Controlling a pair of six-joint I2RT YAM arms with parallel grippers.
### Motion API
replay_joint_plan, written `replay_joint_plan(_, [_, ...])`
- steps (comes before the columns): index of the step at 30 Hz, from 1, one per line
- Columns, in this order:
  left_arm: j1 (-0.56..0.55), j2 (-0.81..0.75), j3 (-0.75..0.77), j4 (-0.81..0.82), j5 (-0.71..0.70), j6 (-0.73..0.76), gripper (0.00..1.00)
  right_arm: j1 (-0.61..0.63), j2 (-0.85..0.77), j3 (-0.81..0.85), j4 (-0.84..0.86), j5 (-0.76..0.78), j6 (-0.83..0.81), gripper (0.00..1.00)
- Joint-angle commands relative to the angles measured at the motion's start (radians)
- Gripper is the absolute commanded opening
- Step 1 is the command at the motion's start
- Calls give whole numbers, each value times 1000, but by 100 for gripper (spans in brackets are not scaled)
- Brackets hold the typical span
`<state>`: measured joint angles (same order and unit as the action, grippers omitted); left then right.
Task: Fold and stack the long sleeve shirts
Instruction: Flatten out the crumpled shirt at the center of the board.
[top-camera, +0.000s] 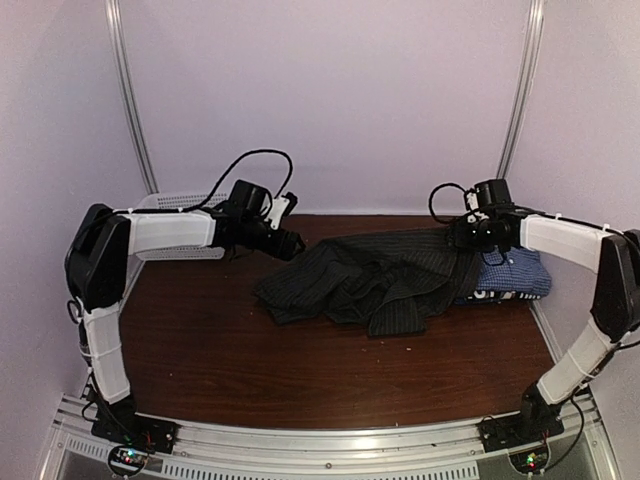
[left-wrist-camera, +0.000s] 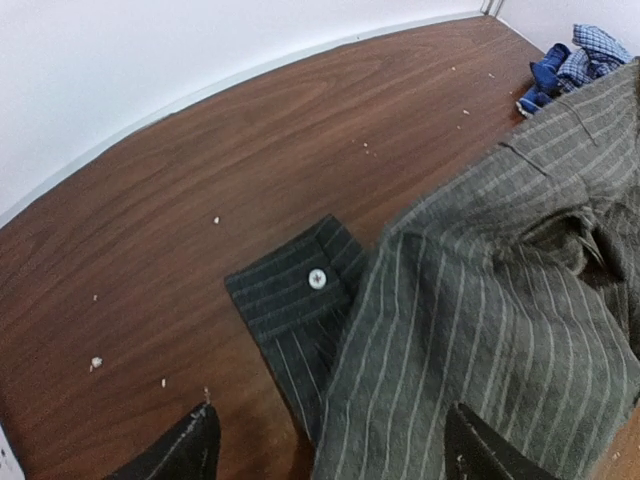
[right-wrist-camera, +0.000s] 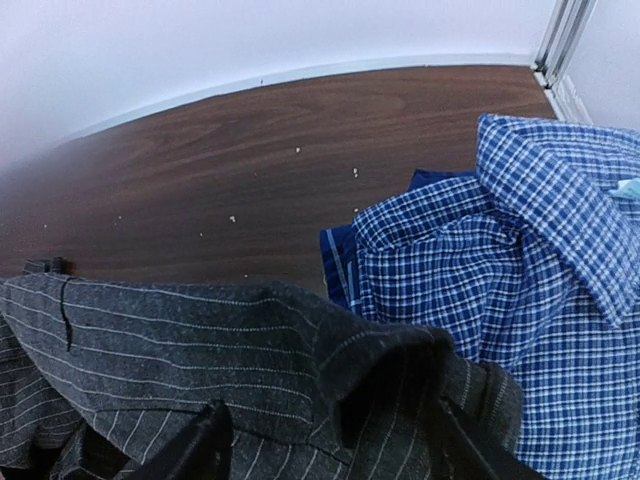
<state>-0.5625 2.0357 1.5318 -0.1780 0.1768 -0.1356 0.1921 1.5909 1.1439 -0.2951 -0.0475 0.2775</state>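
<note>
One black pinstriped shirt (top-camera: 370, 280) lies crumpled on the tabletop (top-camera: 300, 370), spread between the two tools. Its one visible cuff (left-wrist-camera: 295, 290), bearing one pale button (left-wrist-camera: 317, 278), lies flat just ahead of the left tool (left-wrist-camera: 330, 455). Just beyond the right tool (right-wrist-camera: 330, 450), one folded blue-white checked shirt (right-wrist-camera: 520, 260) rests on one navy shirt (top-camera: 500, 294) with white lettering, and the pinstriped cloth overlaps that stack's near edge. One white mesh basket (top-camera: 175, 205) stands behind the left tool.

Both arms rise from their bases, bend at the elbow and reach inward with forearms roughly level. The left tool hovers over the shirt's cuff end, its fingers (left-wrist-camera: 190, 450) spread wide and holding nothing. The right tool's fingers (right-wrist-camera: 195, 445) also stand apart, with a hump of pinstriped cloth lying loose between them.
</note>
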Motion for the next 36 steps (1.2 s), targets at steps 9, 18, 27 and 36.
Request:
replay_joint_plan(9, [-122, -282, -457, 170, -68, -1, 80, 35, -278, -180, 43, -21, 15, 75])
replay_joint_plan(18, [-201, -209, -473, 103, -336, -27, 75, 40, -271, -234, 67, -65, 24, 75])
replay_joint_plan(27, [-217, -148, -447, 78, -438, -30, 66, 41, -270, -262, 86, -81, 24, 75])
replay_joint_plan(36, [-216, -171, -458, 101, -418, -42, 39, 41, -264, -285, 97, -92, 29, 75])
